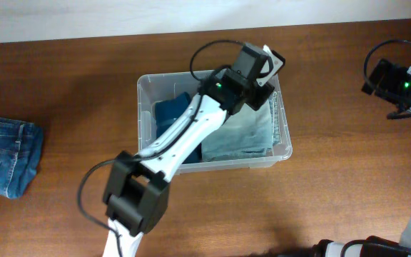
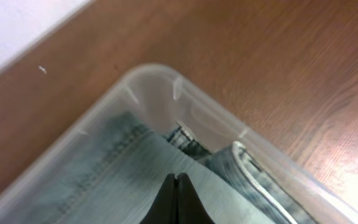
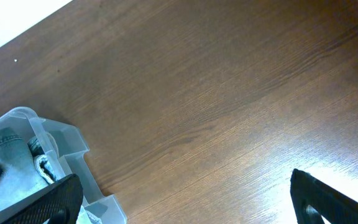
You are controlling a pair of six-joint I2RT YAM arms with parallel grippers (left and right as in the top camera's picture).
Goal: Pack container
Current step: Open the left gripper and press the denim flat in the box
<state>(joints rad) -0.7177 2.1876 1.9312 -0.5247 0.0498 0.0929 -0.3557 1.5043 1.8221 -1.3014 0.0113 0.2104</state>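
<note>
A: Where did the container (image 1: 143, 100) stand?

B: Near the middle of the table (image 1: 334, 200), long side toward the robot. The right wrist camera caught one of its corners at the lower left of its view.

A: Contents?

B: Two folded pieces of cloth lay side by side. The dark blue jeans (image 1: 171, 114) were in the left half and the pale denim (image 1: 248, 132) was in the right half. The pale denim lay close against the far right corner wall.

A: Left arm?

B: It reached across the container from the near side. The left gripper (image 2: 178, 182) hung over the far right corner, above the pale denim, with its fingers pressed together. The wrist view did not show whether any fold was caught between the tips.

A: Right arm?

B: It was off at the right edge of the table, well apart from the container. The right gripper (image 3: 184, 177) was spread wide over bare wood and held nothing.

A: Anything else on the table?

B: One more pair of folded jeans (image 1: 6, 153), mid blue, lay at the far left edge, well apart from the container
</note>
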